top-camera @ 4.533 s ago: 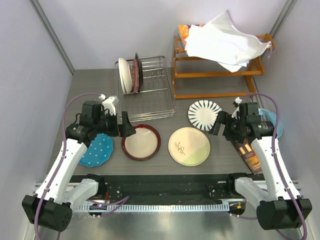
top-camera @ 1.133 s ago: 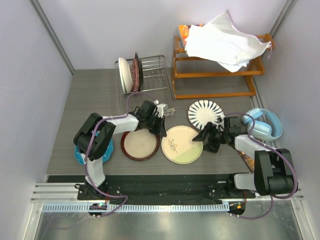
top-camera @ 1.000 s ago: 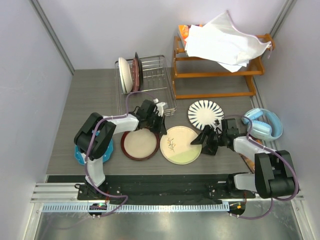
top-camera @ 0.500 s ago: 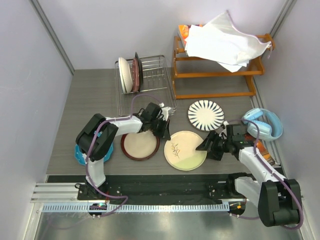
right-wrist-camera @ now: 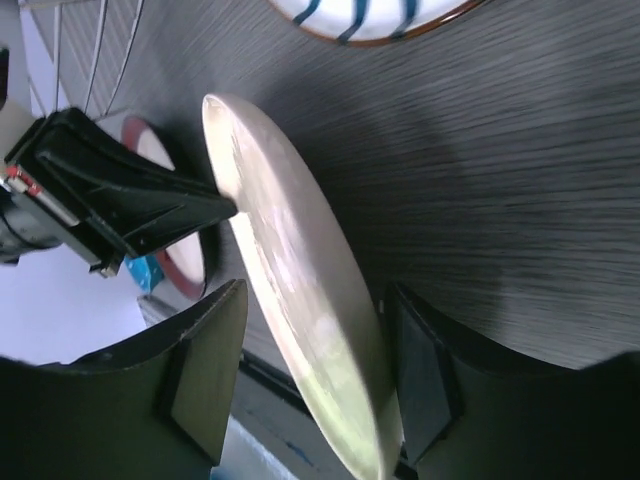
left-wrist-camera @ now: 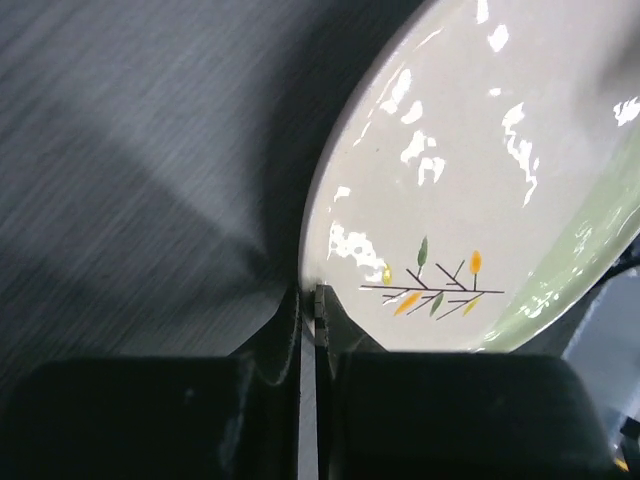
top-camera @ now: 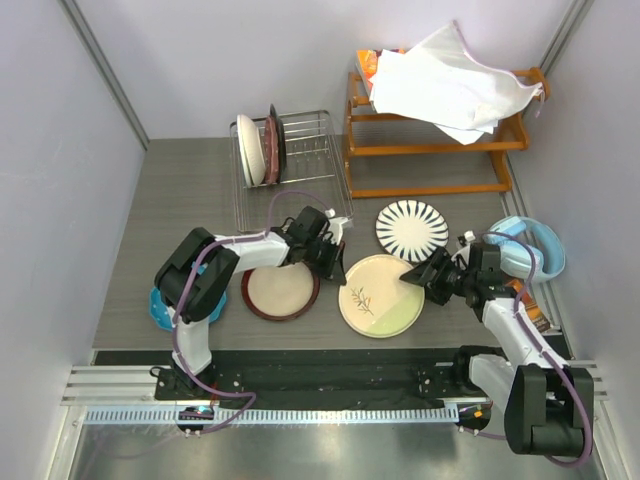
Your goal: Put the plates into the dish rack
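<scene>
Leaf-sprig plate: sits further right than a second ago, slid over the table and well apart from the rack; lies flat or close to it, with no telling whether the right rim is lifting.
Left gripper: follows the plate rightward; keeps both jaws pressed together on nothing, tips butted against the left rim like a stop.
Right gripper: stands narrower than a second ago; straddles the right rim with one finger on each face, a sliver of gap left on one side, so apparently not pinching yet.
Dish rack: holds a few plates upright at its left end, bare silver wire dividers beside them; likely next stop once the rim is gripped and lifted.
Red-rimmed plate: lies flat just left of the bracing tips.
Striped plate: lies flat behind, apart.
Dotted plate: hides mostly under the left arm.
Glaze: glossy ceramic with bright highlights, a thin rounded lip, a shallow dish; probably slippery in a pinch.
Table: dark grey, matte, finely streaked.
</scene>
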Robot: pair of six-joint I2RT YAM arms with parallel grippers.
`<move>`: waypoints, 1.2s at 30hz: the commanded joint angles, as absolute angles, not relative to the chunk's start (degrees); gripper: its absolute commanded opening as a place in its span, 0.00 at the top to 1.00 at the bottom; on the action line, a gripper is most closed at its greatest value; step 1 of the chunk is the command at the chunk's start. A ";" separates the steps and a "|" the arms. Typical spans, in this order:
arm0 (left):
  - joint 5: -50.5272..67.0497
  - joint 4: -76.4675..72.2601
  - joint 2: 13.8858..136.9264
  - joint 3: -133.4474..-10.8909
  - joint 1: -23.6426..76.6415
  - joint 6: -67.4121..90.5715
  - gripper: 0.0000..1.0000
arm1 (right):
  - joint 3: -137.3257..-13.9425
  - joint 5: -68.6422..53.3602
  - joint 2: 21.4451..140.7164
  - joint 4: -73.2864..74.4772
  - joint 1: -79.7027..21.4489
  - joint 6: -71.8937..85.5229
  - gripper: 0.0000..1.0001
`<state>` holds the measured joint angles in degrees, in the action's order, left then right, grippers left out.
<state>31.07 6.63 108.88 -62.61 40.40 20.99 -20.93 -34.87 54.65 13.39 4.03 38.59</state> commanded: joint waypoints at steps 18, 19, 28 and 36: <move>38.76 7.99 106.88 -65.04 43.42 19.17 1.00 | -30.93 -38.85 53.44 23.28 -6.50 33.23 0.48; 38.50 8.52 106.53 -65.04 43.33 18.73 1.00 | -31.46 -37.98 53.35 24.34 -6.50 32.87 0.49; 36.13 9.05 105.91 -64.95 41.40 16.88 1.00 | -34.62 -36.65 53.87 31.19 -6.42 29.18 0.59; 34.55 9.58 105.21 -64.77 41.04 16.26 1.00 | -38.14 -34.98 54.84 35.77 -6.42 25.15 0.98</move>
